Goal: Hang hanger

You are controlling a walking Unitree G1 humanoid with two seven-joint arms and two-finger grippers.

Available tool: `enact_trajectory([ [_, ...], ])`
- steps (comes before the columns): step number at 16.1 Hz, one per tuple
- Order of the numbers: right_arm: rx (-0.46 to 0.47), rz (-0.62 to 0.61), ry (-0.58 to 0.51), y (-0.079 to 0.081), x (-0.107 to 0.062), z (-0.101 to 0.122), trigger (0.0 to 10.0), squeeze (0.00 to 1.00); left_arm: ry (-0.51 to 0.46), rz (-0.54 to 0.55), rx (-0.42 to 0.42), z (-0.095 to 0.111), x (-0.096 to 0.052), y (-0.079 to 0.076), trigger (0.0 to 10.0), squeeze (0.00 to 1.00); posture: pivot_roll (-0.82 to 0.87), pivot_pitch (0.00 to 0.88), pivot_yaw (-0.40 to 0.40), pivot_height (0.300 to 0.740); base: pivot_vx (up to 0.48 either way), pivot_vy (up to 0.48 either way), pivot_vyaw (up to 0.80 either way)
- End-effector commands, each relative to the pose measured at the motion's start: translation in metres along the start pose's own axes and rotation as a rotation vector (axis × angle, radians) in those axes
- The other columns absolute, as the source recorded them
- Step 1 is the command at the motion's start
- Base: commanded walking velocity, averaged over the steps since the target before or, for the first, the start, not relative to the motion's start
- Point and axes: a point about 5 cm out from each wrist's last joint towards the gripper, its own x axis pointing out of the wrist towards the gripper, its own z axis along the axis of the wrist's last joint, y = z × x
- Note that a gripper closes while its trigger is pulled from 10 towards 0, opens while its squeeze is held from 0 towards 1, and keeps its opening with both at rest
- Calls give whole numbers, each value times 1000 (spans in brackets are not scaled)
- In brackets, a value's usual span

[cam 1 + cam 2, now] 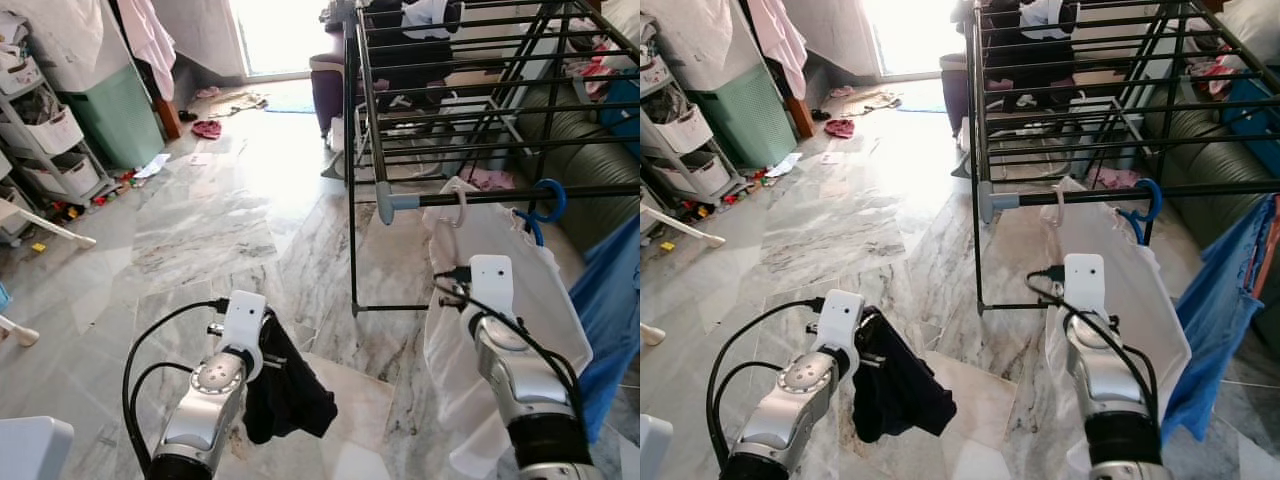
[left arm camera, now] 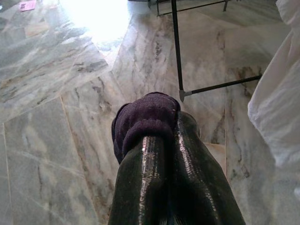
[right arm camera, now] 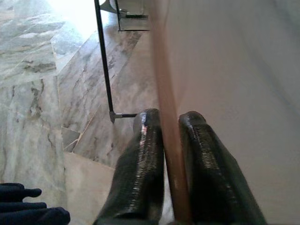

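A white garment (image 1: 530,290) hangs on a hanger whose pale hook (image 1: 460,205) sits over the front bar (image 1: 500,197) of the black drying rack. My right gripper (image 3: 171,122) is shut on the hanger's brownish arm (image 3: 164,89), right against the white cloth and below the bar. My left gripper (image 2: 173,122) is low over the marble floor, left of the rack's leg, and shut on a dark navy garment (image 1: 290,390). That garment bunches over the fingertips and droops beneath the wrist.
A blue hanger hook (image 1: 548,200) and a blue garment (image 1: 610,300) hang to the right of the white one. The rack's upper rails (image 1: 450,90) carry dark clothes. Storage shelves (image 1: 50,140) and a green bin (image 1: 110,115) stand at the left, with small clutter on the floor.
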Motion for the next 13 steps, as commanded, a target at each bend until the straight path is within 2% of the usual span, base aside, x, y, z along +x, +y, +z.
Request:
enact_trajectory([
  [1, -41, 25, -12, 1, -2, 1, 0, 0, -10, 5, 24, 5, 1, 5, 10000, 0, -70, 0, 116, 740, 0, 0, 0],
  [3, -125, 34, -22, -4, -2, -1, 0, 0, -8, 2, 29, 5, 1, 5, 10000, 0, -70, 0, 116, 740, 0, 0, 0],
  [6, -171, 60, -29, -9, -1, -1, 0, 0, -4, 2, 27, 4, 1, 3, 10000, 0, -65, 0, 108, 740, 0, 0, 0],
  [8, -167, 107, -59, -7, -1, 3, 0, 0, 5, 10, 29, 2, 0, 4, 10000, 0, -63, 0, 103, 740, 0, 0, 0],
  [9, -168, 121, -65, -6, -1, 4, 706, 0, 7, 14, 31, 1, 0, 5, 10000, 0, -61, 0, 102, 740, 0, 0, 0],
  [10, -174, 137, -71, -7, -2, 5, 4627, 0, 9, 17, 31, 1, 0, 6, 10000, 0, -59, 0, 101, 740, 0, 0, 0],
  [11, -187, 132, -73, -11, -3, 4, 10000, 1000, 11, 20, 31, 1, -1, 6, 10000, 0, -61, 0, 103, 740, 0, 0, 0],
  [13, -196, 129, -73, -13, -3, 4, 10000, 1000, 13, 20, 33, 0, -1, 6, 10000, 0, -64, 0, 107, 740, 0, 0, 0],
])
